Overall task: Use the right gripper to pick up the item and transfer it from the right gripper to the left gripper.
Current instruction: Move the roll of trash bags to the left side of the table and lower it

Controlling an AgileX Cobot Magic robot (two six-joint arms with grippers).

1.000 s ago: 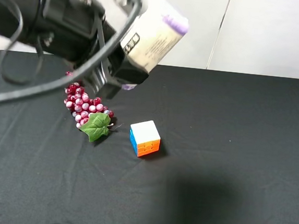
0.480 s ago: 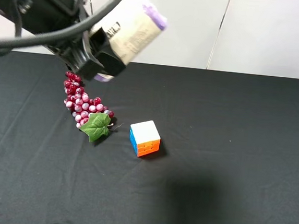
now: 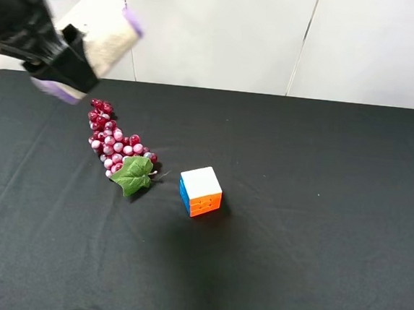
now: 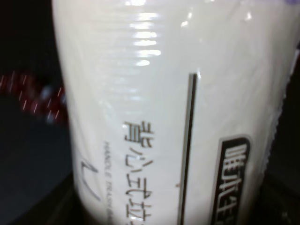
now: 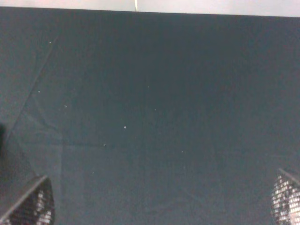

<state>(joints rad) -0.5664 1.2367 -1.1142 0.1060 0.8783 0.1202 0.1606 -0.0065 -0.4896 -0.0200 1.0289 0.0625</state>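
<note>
Even, bright light was seen from above, with a faint shadow beside the cube [image 3: 200, 191]. Within the left gripper [image 3: 64, 61], the item [image 4: 164, 117] was blurred and streaked with glare. The cloth [image 5: 150, 93] beneath the right gripper [image 5: 158, 201] was rendered dim and bluish.

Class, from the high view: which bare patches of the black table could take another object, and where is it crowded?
Free: the right half of the table, beyond the puzzle cube; the front strip; the front-left corner below the grape bunch. Crowded: left of centre, where grapes and cube sit close, and the back-left corner under the held canister.
</note>
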